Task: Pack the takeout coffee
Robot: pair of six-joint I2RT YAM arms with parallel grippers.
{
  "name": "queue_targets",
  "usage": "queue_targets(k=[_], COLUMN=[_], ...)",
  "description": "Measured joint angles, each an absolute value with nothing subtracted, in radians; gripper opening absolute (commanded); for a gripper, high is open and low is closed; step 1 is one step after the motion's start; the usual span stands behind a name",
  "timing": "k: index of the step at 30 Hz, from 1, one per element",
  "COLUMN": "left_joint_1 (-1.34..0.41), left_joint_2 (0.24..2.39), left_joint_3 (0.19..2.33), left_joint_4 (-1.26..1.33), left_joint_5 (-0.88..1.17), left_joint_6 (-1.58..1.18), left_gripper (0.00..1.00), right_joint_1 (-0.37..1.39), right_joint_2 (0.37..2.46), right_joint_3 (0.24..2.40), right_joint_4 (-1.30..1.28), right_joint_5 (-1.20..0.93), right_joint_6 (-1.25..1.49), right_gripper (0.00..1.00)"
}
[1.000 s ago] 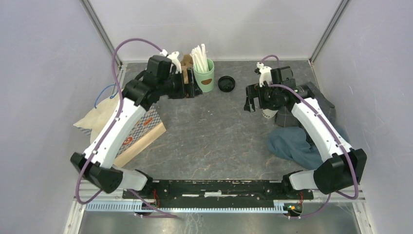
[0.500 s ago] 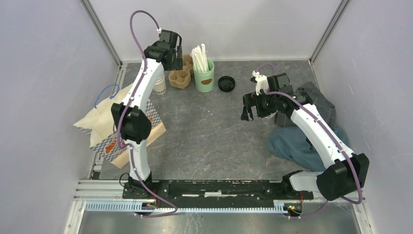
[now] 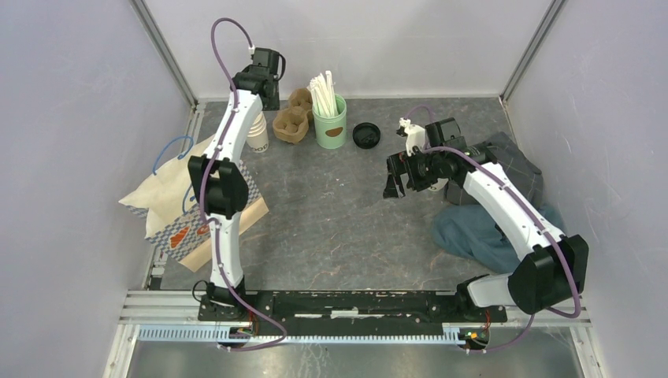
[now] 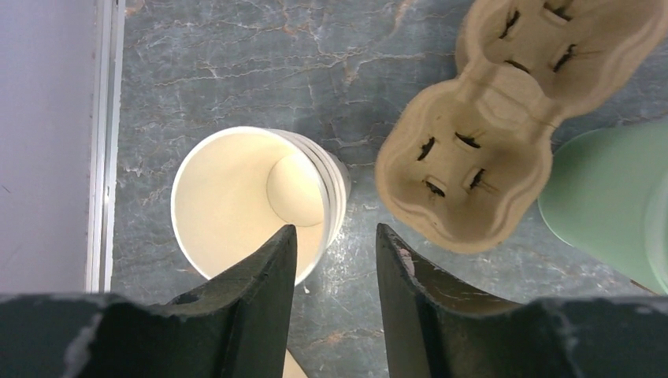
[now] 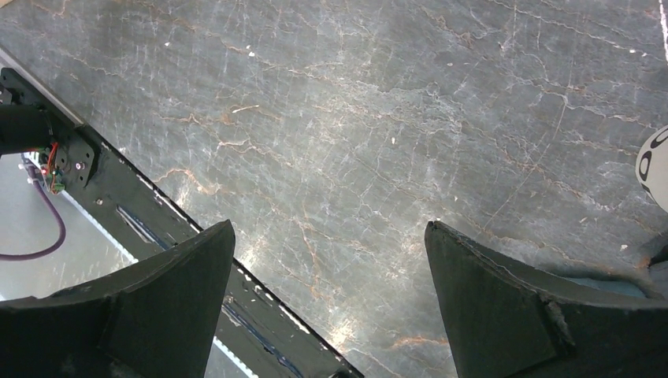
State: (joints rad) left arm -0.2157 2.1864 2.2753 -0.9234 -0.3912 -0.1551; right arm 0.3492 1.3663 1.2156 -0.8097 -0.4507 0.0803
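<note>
Left gripper (image 4: 335, 236) hovers half-open, one finger over the stacked cups (image 4: 236, 197), the other outside their rim. It should close gently, squarely, or the thin paper wall may buckle.

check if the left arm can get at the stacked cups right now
Probably yes. The left gripper hangs just over the stacked cups, jaws apart with nothing held, straddling the rim. The carrier sits beside the cups, not touching them, so it should not block the way.
</note>
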Motion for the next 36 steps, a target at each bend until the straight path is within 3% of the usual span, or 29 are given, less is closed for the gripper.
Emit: queue_targets(k=[22, 36], left_joint_1=[-0.187, -0.209], left_joint_2=[2.271, 2.247], left_joint_3=[2.299, 2.299], left_joint_4=[-0.918, -0.954], left_joint_5=[-0.366, -0.474], left_joint_6=[-0.154, -0.154], left_gripper=[0.02, 0.02], right_joint_1=[0.353, 0.356], right_joint_2=[1.384, 1.392], right_joint_3=[1.216, 1.216], right_joint_4=[-0.802, -0.802], right_joint_5=[-0.461, -0.475], right_joint_6=[0.077, 0.077], right_gripper=[0.98, 0.98])
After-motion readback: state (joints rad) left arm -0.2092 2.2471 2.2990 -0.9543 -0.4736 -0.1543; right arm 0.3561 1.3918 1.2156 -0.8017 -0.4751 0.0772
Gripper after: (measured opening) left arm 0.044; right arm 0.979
